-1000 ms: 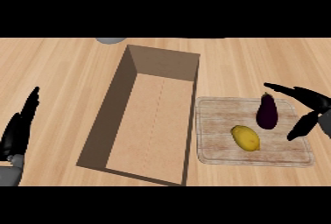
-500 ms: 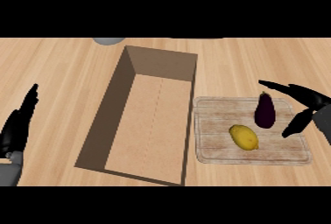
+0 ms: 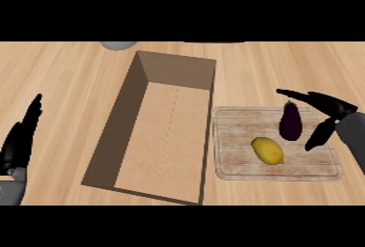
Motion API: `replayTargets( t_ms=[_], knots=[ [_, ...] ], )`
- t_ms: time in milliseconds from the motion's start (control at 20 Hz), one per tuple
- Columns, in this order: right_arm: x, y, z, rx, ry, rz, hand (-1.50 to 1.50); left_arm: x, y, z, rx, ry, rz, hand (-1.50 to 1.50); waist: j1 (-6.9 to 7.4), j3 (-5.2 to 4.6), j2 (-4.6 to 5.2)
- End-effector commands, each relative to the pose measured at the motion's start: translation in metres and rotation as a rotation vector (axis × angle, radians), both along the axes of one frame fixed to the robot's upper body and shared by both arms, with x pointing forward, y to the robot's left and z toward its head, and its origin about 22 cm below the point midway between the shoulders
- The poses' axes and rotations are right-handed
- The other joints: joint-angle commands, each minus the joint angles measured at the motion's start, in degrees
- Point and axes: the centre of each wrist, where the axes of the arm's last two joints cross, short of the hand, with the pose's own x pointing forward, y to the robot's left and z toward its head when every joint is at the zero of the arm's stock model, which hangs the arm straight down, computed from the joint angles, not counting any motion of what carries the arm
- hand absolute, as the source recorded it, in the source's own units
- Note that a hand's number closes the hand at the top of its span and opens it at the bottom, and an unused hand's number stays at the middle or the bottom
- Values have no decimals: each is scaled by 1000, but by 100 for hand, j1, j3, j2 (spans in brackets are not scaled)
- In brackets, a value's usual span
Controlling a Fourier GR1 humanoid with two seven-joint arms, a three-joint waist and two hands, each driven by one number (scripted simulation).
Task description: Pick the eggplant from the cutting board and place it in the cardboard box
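Note:
A dark purple eggplant point(image 3: 290, 122) lies on the pale wooden cutting board point(image 3: 235, 144), toward its far right part. My right hand point(image 3: 329, 107) hovers just right of the eggplant, open, with fingers stretched over its far end and the thumb hanging down at its right side. A long, open cardboard box point(image 3: 171, 87) lies to the left of the board, with nothing in it. At the left edge my left hand point(image 3: 21, 140) rests open, fingers up.
A yellow lemon point(image 3: 267, 150) lies on the board, in front of the eggplant. A grey round object point(image 3: 118, 45) shows at the top edge behind the box. Wooden counter point(image 3: 64, 82) surrounds everything.
My right hand has crept a little leftward, closer to the eggplant. The eggplant, lemon, box and left hand stay where they were.

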Motion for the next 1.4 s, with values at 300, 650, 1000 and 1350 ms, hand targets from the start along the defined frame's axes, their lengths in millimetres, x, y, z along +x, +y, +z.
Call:
replayTargets(
  t_ms=[300, 650, 1000, 1350],
  knots=[
    [-15, 14, -36, -68, 79, -22, -150, -2, -6, -2, 1, 3, -6, 0, 24, 3, 13],
    [-2, 23, -27, -73, -176, -127, 150, 6, -2, 5, -19, -3, -15, 0, 77, 8, 42],
    [15, 58, -13, -171, -385, 87, 150, 9, -11, 10, -3, -11, -32, 0, 68, 8, 34],
    [43, 92, 31, -237, -653, 254, 150, 8, -7, 1, -8, 1, -14, 0, 20, 1, 18]
  ],
)
